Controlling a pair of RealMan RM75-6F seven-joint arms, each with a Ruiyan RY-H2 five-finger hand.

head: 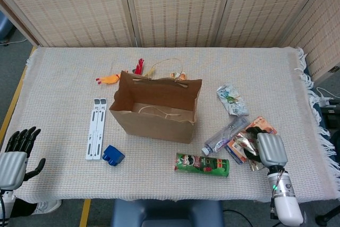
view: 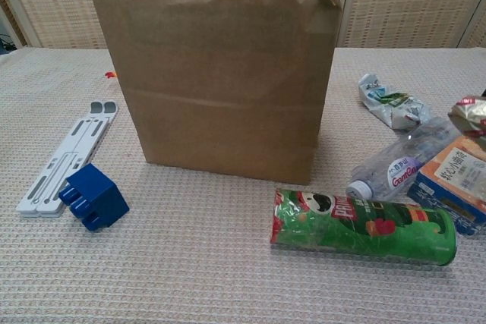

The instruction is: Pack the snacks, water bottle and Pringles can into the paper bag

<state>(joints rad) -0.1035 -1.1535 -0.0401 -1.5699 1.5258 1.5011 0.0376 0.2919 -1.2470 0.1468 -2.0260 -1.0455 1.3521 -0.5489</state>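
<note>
The shiny foil snack packet (head: 245, 144) sits in the grip of the right hand (head: 270, 150), lifted off the orange snack box (view: 456, 176) that lies flat beneath it. From the chest view only a crumpled corner of that packet shows at the far right edge, clear above the box. The hand's fingers curl over the packet from its right side, closed on it.

All of this is to the right of the brown paper bag (head: 157, 107), which stands upright and open near the middle of the table. Between the bag and the held packet, the clear water bottle (head: 224, 134) lies on its side, its cap end pointing toward the bag's near right corner. In front of the bag's right corner, the green Pringles can (head: 202, 165) also lies on its side. A white and green snack pouch (head: 231, 100) rests further back, right of the bag.

Left of the bag lie a white folding stand (head: 96, 127) and a small blue block (head: 113, 155), near each other. Behind the bag sit a yellow and red toy (head: 111, 78) and some cord.

The left hand (head: 16, 154) hovers well off to the bag's left, at the table's near corner, fingers spread and holding nothing.

The table wears a cream waffle-weave cloth (head: 58, 83) with a fringe, and woven screen panels (head: 175, 6) close off the back.
</note>
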